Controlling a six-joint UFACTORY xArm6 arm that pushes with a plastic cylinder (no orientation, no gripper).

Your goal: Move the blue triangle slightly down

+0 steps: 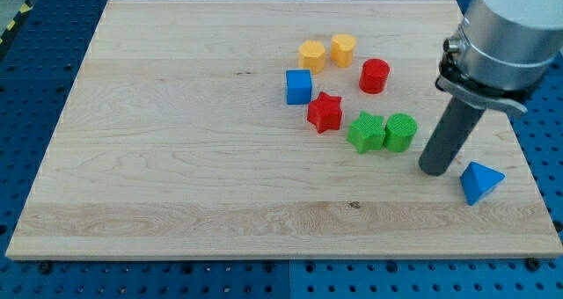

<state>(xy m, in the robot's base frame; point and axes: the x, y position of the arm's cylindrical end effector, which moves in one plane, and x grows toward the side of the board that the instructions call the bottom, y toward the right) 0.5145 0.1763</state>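
Observation:
The blue triangle point(480, 182) lies on the wooden board point(176, 158) near the view's lower right corner. My tip point(435, 170) is the lower end of a dark rod coming down from the grey arm at the view's top right. The tip stands just left of the blue triangle and a little above it in the view, with a small gap between them. It is also just right of the green cylinder point(400, 132).
A green star-like block point(366, 131) touches the green cylinder. A red star point(325, 113), a blue cube point(299, 87), a red cylinder point(374, 76), a yellow hexagon point(311, 55) and a yellow cylinder point(343, 49) cluster right of the board's middle. The board's right edge is close to the triangle.

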